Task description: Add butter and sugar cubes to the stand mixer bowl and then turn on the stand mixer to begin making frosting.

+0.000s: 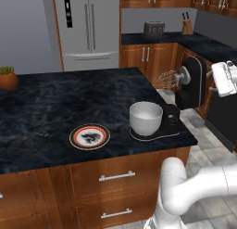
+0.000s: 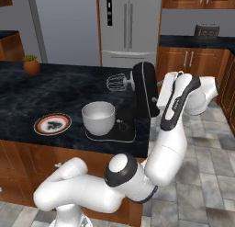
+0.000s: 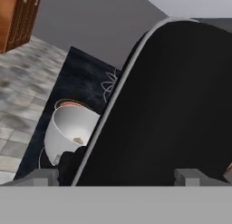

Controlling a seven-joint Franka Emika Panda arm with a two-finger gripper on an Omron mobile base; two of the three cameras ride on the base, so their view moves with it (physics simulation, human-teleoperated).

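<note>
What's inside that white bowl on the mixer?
In the hand view, the stand mixer bowl holds a small pale lump at the bottom; the stand mixer head covers the rest.

The stand mixer [image 1: 190, 82] has a smooth black body with a slight sheen, a silver metal hub and a thin wire whisk [image 1: 168, 79]. The stand mixer bowl [image 1: 145, 117] looks white-grey, smooth and matt. The counter [image 1: 46, 107] is dark polished stone with pale veining. The cabinet fronts [image 1: 115, 186] are reddish wood with brushed metal handles. The plate [image 1: 90, 136] appears glazed, red-rimmed. The fridge [image 1: 88, 28] is brushed steel. The floor [image 2: 202, 175] is grey mottled tile.
</note>
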